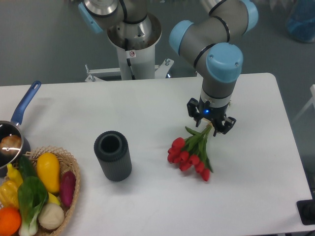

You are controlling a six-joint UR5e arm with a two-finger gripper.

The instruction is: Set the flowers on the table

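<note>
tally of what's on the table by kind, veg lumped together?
Flower bunch: 1
Dark vase: 1
Wicker basket: 1
Blue-handled pan: 1
Vegetables in the basket, from yellow squash to orange one: about 7, some overlapping
Total: about 11

Bright, even light is coming from above, and the white counter is glaring slightly. Shadows are staying soft and short. The picture is looking a little grainy.

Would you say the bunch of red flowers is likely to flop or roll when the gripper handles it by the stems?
The flowers will probably droop: the gripper is at the thin green stem ends, with the red heads far out. Rolling seems unlikely, since the heads fan out unevenly on the table. Blooms look delicate, likely easily crushed.
</note>
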